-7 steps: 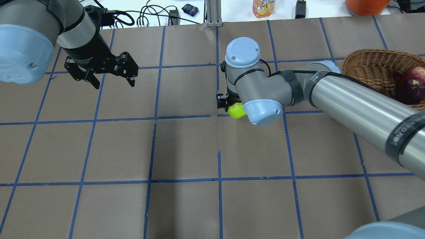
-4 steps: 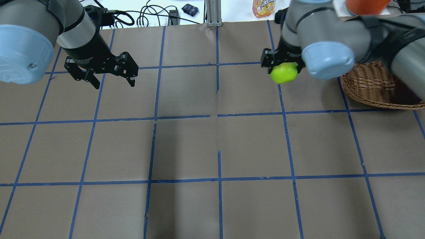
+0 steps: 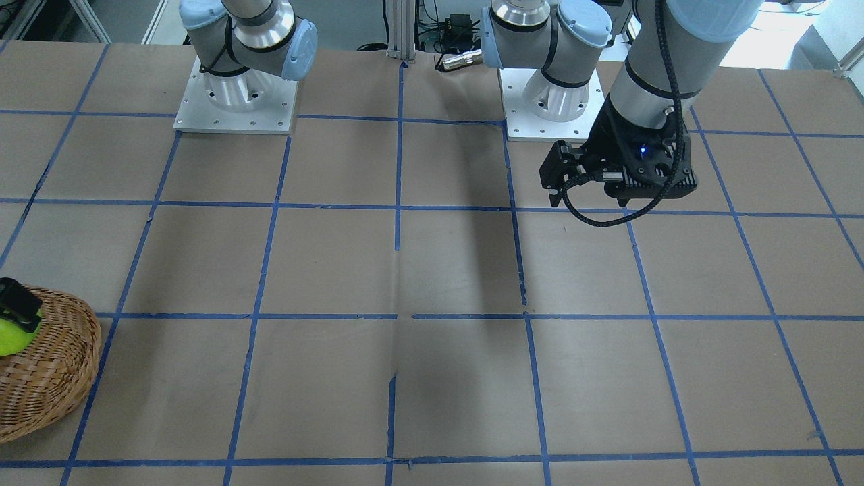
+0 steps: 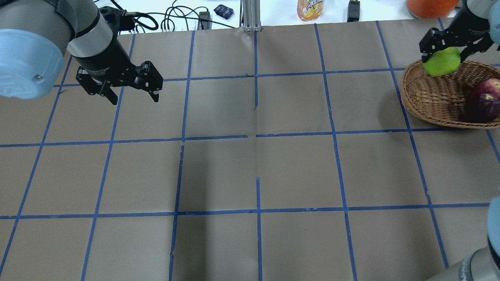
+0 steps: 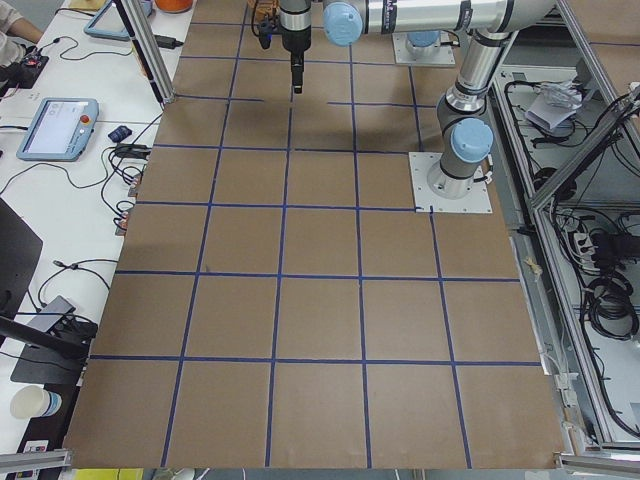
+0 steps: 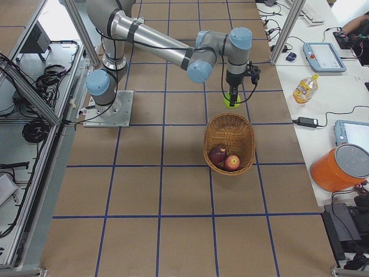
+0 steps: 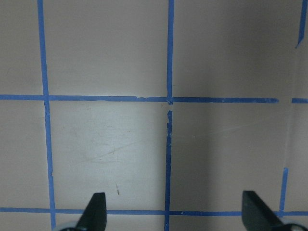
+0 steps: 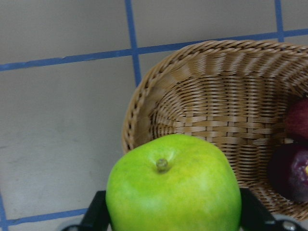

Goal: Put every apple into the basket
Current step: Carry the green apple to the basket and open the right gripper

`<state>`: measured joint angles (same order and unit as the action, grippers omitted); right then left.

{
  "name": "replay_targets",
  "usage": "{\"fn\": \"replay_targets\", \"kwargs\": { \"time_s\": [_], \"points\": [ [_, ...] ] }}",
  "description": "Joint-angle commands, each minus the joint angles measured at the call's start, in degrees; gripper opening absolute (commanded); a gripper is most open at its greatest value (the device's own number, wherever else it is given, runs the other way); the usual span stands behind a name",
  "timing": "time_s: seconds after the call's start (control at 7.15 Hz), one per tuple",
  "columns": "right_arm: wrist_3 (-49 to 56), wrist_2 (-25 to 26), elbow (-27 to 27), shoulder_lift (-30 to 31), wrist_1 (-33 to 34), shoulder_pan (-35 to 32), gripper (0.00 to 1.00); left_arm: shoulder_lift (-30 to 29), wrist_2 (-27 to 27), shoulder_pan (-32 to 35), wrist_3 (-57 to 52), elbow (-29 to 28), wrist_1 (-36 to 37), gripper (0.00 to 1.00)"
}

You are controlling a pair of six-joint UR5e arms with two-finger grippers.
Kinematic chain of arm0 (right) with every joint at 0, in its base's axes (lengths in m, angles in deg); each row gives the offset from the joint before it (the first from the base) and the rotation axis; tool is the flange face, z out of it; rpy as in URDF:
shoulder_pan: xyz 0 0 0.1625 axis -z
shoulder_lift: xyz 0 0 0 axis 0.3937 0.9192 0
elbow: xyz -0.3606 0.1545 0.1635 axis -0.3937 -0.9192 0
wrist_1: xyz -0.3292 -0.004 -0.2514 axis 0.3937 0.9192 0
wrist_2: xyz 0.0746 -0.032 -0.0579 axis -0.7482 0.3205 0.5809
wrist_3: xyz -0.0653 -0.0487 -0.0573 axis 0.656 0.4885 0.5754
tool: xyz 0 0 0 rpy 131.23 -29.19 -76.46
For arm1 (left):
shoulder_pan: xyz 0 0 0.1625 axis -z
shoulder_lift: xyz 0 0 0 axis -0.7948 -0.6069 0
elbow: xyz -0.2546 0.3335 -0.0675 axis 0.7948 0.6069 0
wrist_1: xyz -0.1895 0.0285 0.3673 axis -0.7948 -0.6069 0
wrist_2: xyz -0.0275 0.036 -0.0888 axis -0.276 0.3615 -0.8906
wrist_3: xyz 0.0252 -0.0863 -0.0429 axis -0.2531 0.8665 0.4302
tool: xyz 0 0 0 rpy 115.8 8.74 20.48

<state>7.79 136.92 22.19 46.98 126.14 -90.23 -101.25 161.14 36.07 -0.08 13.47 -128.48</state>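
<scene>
Right gripper (image 4: 445, 54) clamped on the bright lime-green apple (image 8: 173, 187), held above the far left rim of the round light-brown wicker basket (image 4: 429, 97); whether the fruit is fully inside the rim line is hard to judge. A red apple (image 6: 232, 163) and a dark maroon apple (image 6: 218, 154) lie in the basket. Left gripper (image 4: 134, 99) hangs with jaws apart over the brown taped table (image 4: 250, 175), well to the left. Risk: released here, the apple may strike the rim and roll out onto the table.

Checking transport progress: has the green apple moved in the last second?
Yes. The green apple, in the right gripper, travelled rightward from mid-table to the rim of the basket.
</scene>
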Motion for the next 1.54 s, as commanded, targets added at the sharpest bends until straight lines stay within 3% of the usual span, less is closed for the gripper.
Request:
{"fn": "replay_targets", "kwargs": {
  "time_s": [0.0,0.42,0.56,0.7,0.84,1.12,1.4],
  "points": [
    [3.30,0.26,0.04,-5.08,5.52,2.62,0.00,0.00,0.00,0.06,-0.02,0.21,-0.05,1.00],
    [3.58,0.26,0.92,-9.92,6.42,5.08,0.00,0.00,0.00,-0.03,-0.02,0.21,-0.05,1.00],
    [3.75,0.00,0.83,-10.28,6.51,5.60,0.15,0.00,0.00,-0.03,-0.02,0.21,0.03,1.00],
    [3.58,-0.61,0.83,-10.81,9.64,5.61,0.98,0.00,0.00,-0.03,-0.02,0.21,0.03,1.00],
    [3.41,-0.01,0.83,-11.86,11.59,5.61,1.00,0.00,0.00,-0.03,-0.02,0.21,0.03,1.00],
    [3.49,0.26,0.31,-11.17,8.47,5.61,1.00,0.00,0.00,-0.03,-0.02,0.21,0.03,1.00],
    [2.88,3.25,-1.63,-4.18,-3.80,4.91,1.00,0.00,0.00,-0.03,-0.02,0.21,0.03,1.00]
  ]
}}
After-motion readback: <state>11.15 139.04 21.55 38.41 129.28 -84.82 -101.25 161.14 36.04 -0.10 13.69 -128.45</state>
